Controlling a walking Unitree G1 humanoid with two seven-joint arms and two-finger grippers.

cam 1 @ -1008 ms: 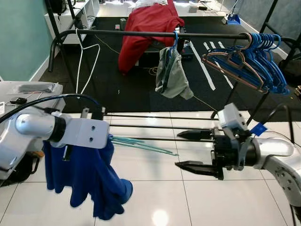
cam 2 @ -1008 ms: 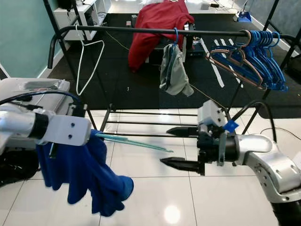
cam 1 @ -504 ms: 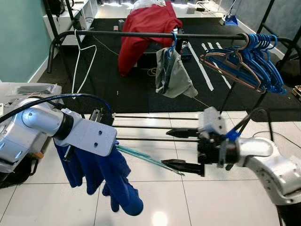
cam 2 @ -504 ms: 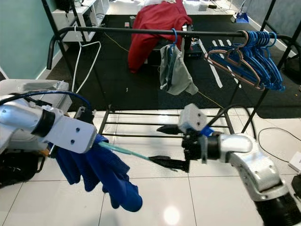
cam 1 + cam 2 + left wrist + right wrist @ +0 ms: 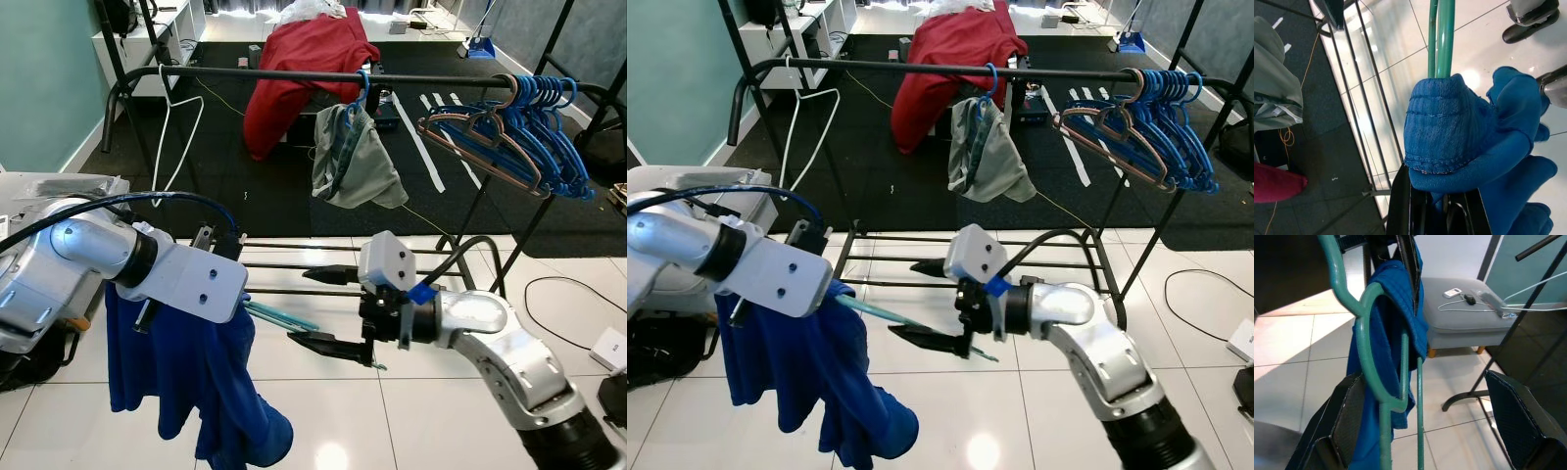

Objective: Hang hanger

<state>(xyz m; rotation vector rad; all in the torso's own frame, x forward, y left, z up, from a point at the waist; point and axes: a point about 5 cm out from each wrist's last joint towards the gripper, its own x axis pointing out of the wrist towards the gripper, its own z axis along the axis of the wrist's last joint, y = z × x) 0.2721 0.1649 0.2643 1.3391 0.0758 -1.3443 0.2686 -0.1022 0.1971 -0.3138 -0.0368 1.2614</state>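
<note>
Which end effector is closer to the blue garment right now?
Left. The left end effector is shut on the green hanger with the blue garment draped over it; the right end effector, open, sits around the hanger's far end.

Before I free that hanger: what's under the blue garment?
Under the blue garment sits the green hanger; its bare end pokes out toward the open right gripper. The left gripper grips near the covered part; the hook is hidden.
</note>
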